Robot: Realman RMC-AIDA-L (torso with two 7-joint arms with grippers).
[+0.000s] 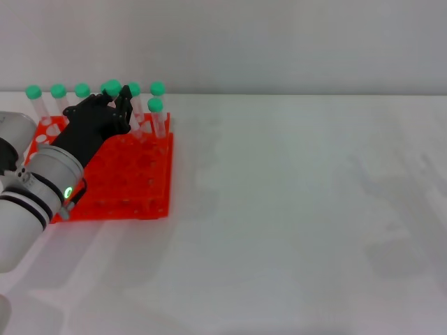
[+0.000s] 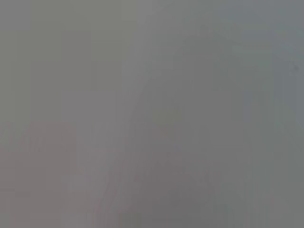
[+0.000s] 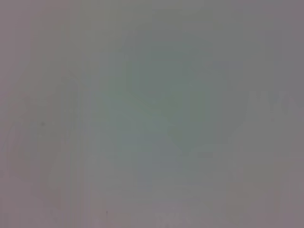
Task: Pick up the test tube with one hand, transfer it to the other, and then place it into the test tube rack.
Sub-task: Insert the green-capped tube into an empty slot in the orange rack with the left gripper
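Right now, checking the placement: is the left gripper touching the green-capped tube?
Yes. In the head view the left gripper overlaps the test tube above the rack, fingers closed on it.

left arm: thick silver-white cylindrical segments (image 1: 31,192) | joints: dark band rings between the segments | light: small glowing green indicator (image 1: 68,192) on the forearm's end | left gripper (image 1: 115,105): matte black, jointed, bulky angular palm housing | fingers (image 1: 124,103): black, slim, segmented | right arm: out of sight | wrist views: featureless grey
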